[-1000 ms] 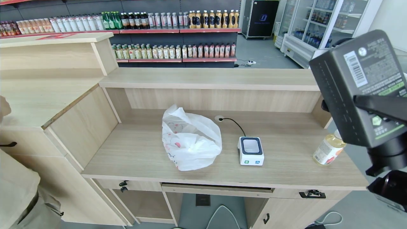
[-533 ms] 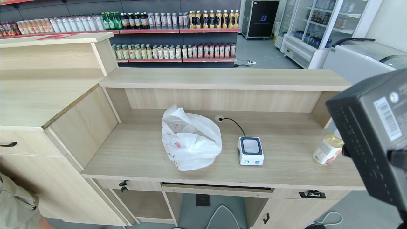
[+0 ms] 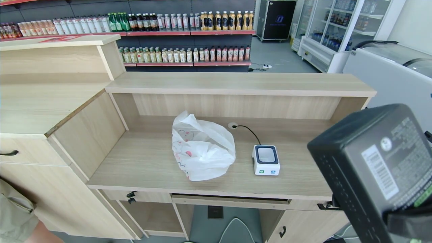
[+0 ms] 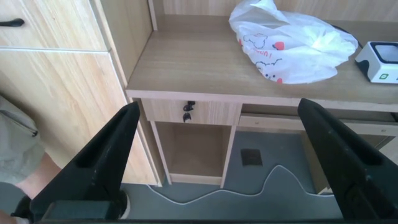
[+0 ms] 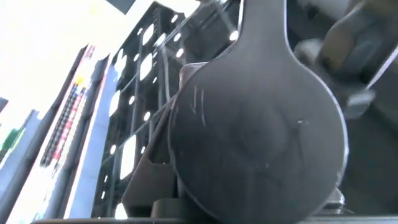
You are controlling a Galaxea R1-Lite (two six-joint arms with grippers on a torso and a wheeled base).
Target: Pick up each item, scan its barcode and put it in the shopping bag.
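Observation:
A large black box (image 3: 374, 168) with a white barcode label (image 3: 379, 172) hangs low at the right, close to the head camera, its label facing up. My right gripper (image 3: 410, 219) is shut on its lower end, with one black finger (image 3: 405, 217) across its face. The white shopping bag (image 3: 201, 152) lies crumpled in the middle of the counter, and the white scanner (image 3: 266, 159) stands just to its right. My left gripper (image 4: 219, 106) is open and holds nothing, well above counter height in front of the counter's left front edge. From there the bag (image 4: 292, 40) and scanner (image 4: 379, 61) are also in sight.
The wooden counter (image 3: 152, 158) has a raised back shelf (image 3: 236, 82) and a taller side unit (image 3: 50, 94) on the left. A black cable (image 3: 248, 131) runs from the scanner to a hole at the back. Drawers with black handles (image 3: 131, 195) sit under the front edge.
My right gripper has carried the black box down from the upper right and a little leftward. The box now covers the bottle that stood at the counter's right end.

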